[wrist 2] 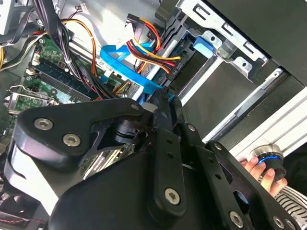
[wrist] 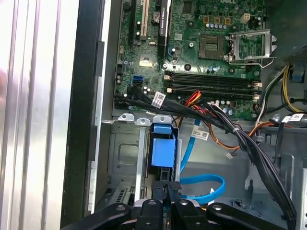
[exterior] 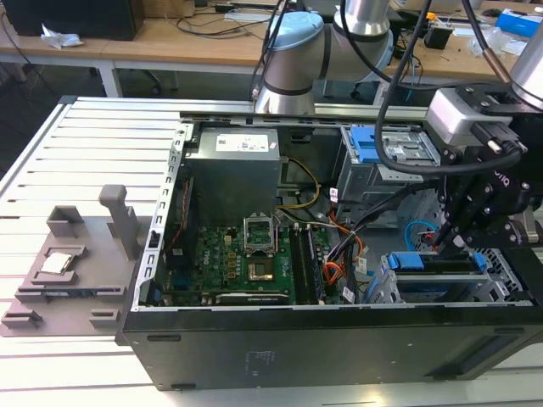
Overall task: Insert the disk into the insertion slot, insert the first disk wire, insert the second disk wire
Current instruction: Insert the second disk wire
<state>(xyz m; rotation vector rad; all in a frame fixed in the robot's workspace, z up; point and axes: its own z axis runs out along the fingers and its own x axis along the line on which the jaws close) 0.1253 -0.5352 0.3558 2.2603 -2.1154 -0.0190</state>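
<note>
Where tool (wrist: 168, 189) hangs, disk (wrist: 162, 152) sits just beside.

The exterior view looks down from high in front at the open computer case (exterior: 339, 254) on the slatted desk (exterior: 76, 144), the arm at 2 o'clock. Both wrist views sit close above the hand (wrist: 167, 191), sharing the motherboard (wrist: 206, 43) and blue cable (wrist: 204, 184).

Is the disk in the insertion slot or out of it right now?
In. In the first wrist view the disk's blue caddy sits down inside the silver insertion slot, with the pincer right at its end.
</note>
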